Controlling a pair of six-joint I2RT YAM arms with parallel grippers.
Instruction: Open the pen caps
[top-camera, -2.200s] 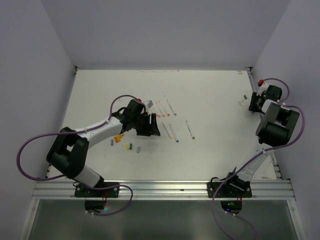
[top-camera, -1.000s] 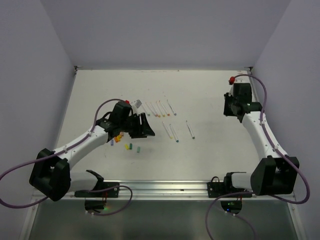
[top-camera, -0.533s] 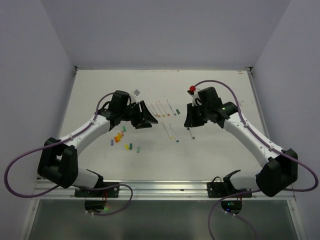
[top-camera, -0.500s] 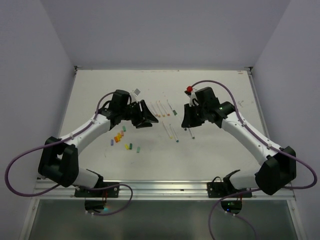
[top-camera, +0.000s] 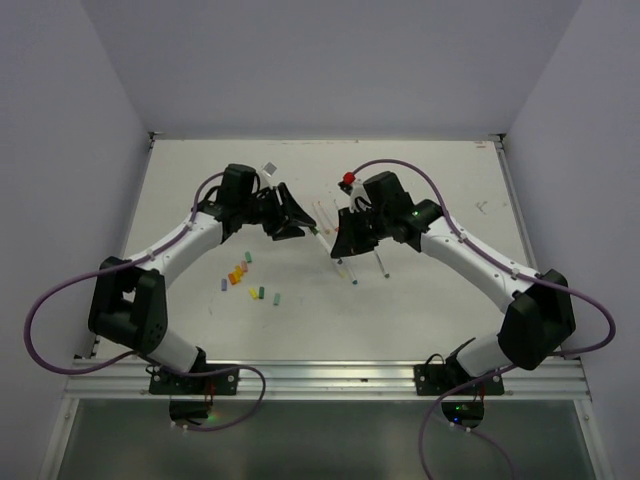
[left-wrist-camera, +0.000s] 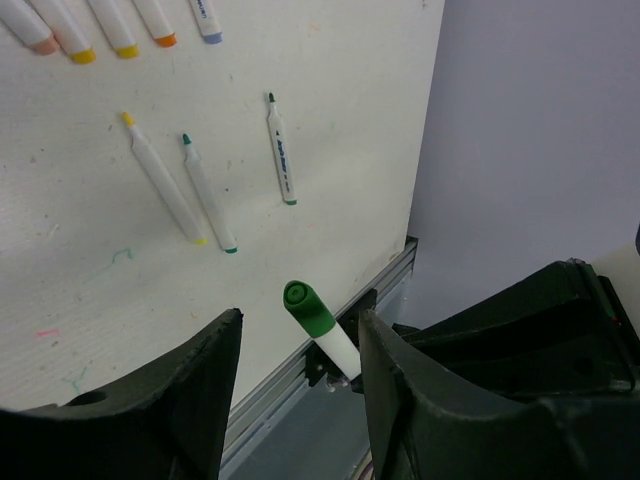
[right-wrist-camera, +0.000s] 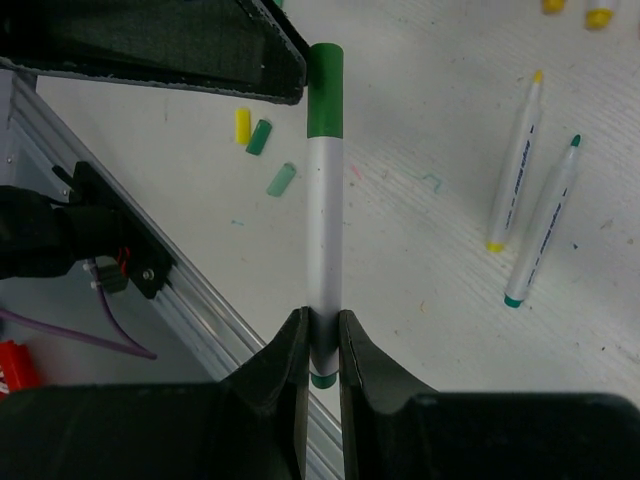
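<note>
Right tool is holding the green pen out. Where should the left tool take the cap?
Grip the green cap across its round sides, coming end-on along the pen. The right tool pinches the opposite end, so the cap sticks out free.

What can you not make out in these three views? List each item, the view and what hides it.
Right wrist view: lower end of the green-capped pen, hidden inside the right tool.
Left wrist view: the row of uncapped pens, cut off by the top edge.
Left wrist view: print on the uncapped pens, too small to read.
</note>
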